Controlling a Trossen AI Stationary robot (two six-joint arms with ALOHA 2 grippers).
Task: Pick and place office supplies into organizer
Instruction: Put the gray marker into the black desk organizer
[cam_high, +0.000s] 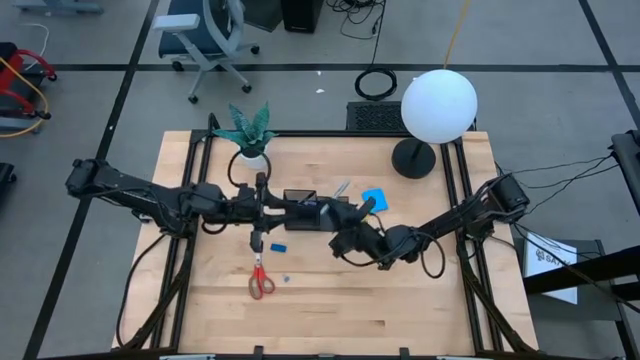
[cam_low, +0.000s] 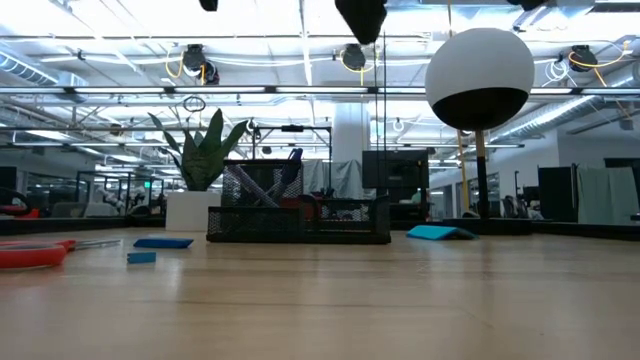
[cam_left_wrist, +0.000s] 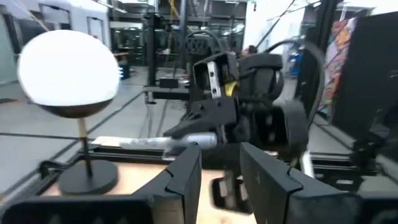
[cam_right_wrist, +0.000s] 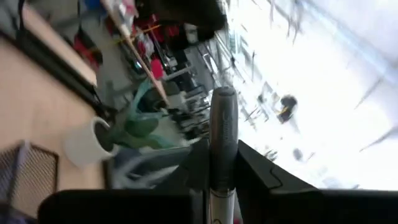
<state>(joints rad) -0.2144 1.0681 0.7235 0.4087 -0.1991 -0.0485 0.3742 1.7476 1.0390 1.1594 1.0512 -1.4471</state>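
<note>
Holding a slim grey pen (cam_right_wrist: 222, 140) clenched between its fingers, the right gripper (cam_high: 345, 240) hangs mid-bench, just right of the small black mesh organizer tray (cam_high: 300, 205). The pen stands up out of the fingers and gets pinched low on the barrel, so there's a lot of length sticking out. I'd guess it's light, stiff and a bit slick, so it could swivel if bumped.

The left gripper (cam_left_wrist: 217, 177) sits right across from it, fingers parted with nothing between them, facing the other arm's wrist and that pen (cam_left_wrist: 168, 142). It hovers about over the tray's left end in the high view.

The rest of the supplies are flat on the wooden bench (cam_high: 400, 310): red-handled scissors (cam_high: 260, 282) near the front, a small blue block (cam_high: 279, 244) just past them, and a bright blue square note pad (cam_high: 374, 198) to the right of the tray. The scissors look best picked up at the handles.

Room-wise it's tight in the middle, both arms crowd the tray. The potted green plant (cam_high: 250, 135) sits far-left and the white globe lamp (cam_high: 439, 105) far-right, so the near half of the bench is the open side.
</note>
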